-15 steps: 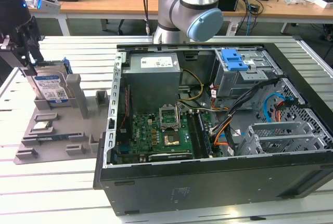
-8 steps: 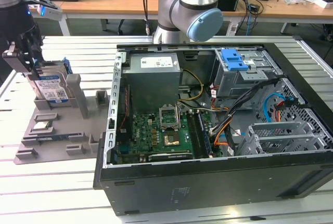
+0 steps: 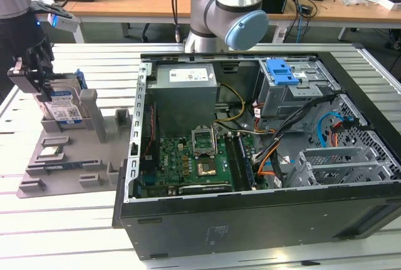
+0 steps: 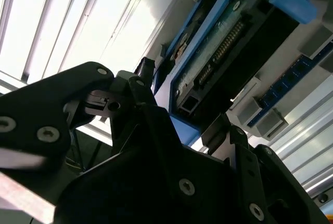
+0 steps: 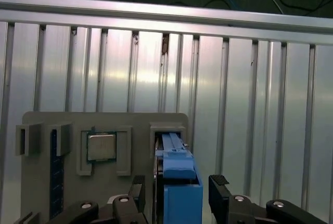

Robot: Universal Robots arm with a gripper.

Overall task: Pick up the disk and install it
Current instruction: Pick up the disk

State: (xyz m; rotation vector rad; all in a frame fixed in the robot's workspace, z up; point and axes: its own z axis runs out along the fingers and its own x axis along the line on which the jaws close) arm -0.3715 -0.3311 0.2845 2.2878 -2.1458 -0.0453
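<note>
Pincer straddles the disk from above, its black fingers spread to either side of the blue frame. A thin gap shows on each side in the first wrist view, so it is open rather than clamped. The disk stands on edge in a slot of the grey holder, which lies on the slatted metal tabletop. A processor chip lies flat in a square pocket of the holder, just beside the disk's slot.

In the exterior view the holder sits at the exterior view's left, close beside the open computer case. The disk's white-and-blue label faces the camera, and the pincer is at the disk's upper edge. The case lies on its side with its lid off, the motherboard exposed.
</note>
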